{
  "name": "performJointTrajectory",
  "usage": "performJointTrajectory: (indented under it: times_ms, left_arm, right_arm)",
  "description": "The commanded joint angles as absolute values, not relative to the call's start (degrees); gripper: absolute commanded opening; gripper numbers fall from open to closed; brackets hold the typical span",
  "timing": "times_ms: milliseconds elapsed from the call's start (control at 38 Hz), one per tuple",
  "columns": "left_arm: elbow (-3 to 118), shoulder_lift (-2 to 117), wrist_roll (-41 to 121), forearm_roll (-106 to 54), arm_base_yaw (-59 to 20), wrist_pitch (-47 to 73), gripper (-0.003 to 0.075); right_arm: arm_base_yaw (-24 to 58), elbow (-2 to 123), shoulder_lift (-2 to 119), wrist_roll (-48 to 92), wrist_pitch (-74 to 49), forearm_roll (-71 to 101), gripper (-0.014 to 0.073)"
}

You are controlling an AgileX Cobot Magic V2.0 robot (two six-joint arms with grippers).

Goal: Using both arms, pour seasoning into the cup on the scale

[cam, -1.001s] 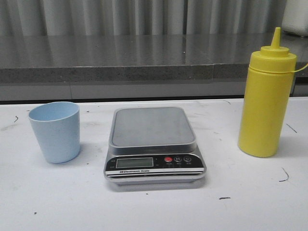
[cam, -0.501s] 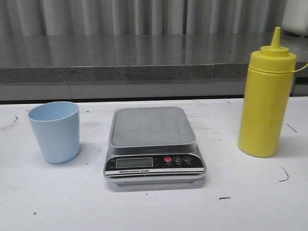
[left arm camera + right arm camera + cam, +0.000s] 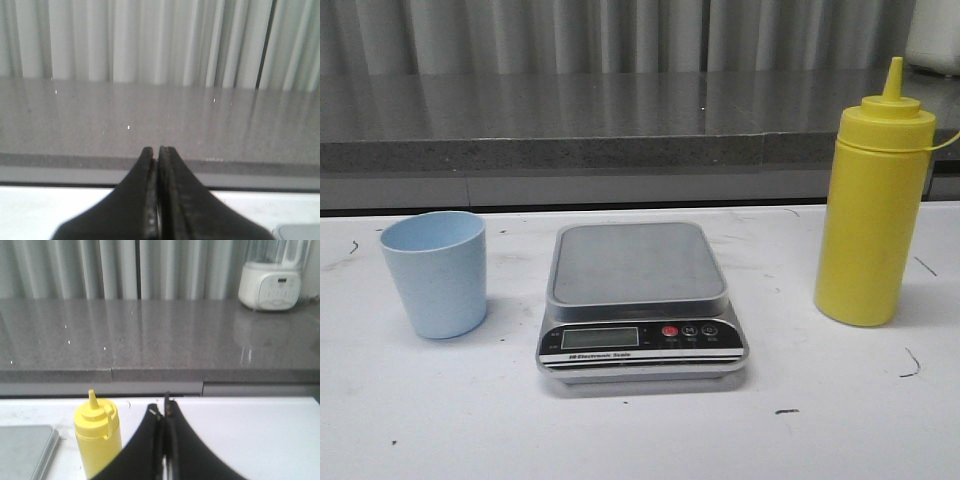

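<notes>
In the front view the pale blue cup (image 3: pixel 435 272) stands upright on the white table, left of the scale (image 3: pixel 640 300). The scale's steel platform is bare. The yellow seasoning bottle (image 3: pixel 873 210) stands upright right of the scale, nozzle up. No gripper shows in the front view. In the left wrist view my left gripper (image 3: pixel 156 149) is shut and empty, facing the grey counter, with a corner of the scale (image 3: pixel 300 232) at the picture's edge. In the right wrist view my right gripper (image 3: pixel 164 408) is shut and empty, with the bottle (image 3: pixel 98 437) beside it and apart from it.
A grey stone counter (image 3: pixel 570 125) runs behind the table, with ribbed metal wall panels above. A white appliance (image 3: pixel 270 284) sits on the counter at the far right. The scale's edge shows in the right wrist view (image 3: pixel 25 447).
</notes>
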State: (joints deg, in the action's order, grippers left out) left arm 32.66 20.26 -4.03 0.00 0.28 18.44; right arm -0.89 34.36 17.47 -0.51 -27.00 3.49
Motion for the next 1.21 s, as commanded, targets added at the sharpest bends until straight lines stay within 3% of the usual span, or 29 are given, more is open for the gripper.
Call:
performJointTrajectory:
  times_ms: [0,158,263,316,474,553,869,1185]
  left_arm:
    - [36.77,24.61,-3.53,0.0,0.33,19.37,-0.002]
    - [36.38,25.65,-3.53,-0.31,0.33,19.63,-0.0017]
    - [35.77,25.65,-3.53,-0.31,0.33,20.23,0.0064]
    - [35.6,25.65,-3.53,-0.31,0.33,20.38,0.0148]
    - [35.26,25.65,-3.53,-0.31,0.33,20.93,0.0541]
    - [35.26,25.65,-3.53,-1.33,0.33,20.93,0.0624]
    - [36.68,34.89,1.27,-9.36,-0.82,19.73,0.0617]
    - [46.49,54.32,6.98,-12.66,-14.43,25.37,0.0616]
  right_arm:
    - [-1.13,37.61,22.53,0.0,-25.73,3.6,-0.0111]
    - [-0.93,37.5,23.54,0.0,-25.8,3.6,-0.0077]
    - [-0.93,37.5,23.53,0.0,-25.67,3.6,0.0073]
    - [-0.93,37.5,23.53,0.0,-25.67,3.6,0.0179]
    - [-0.93,37.5,23.53,0.0,-26.11,3.6,0.0531]
    - [-0.93,37.46,23.53,0.0,-26.56,3.72,0.0601]
    - [-0.93,37.27,23.53,0.0,-27.47,3.72,0.0602]
    - [-0.93,37.27,23.53,0.0,-27.78,3.72,0.0602]
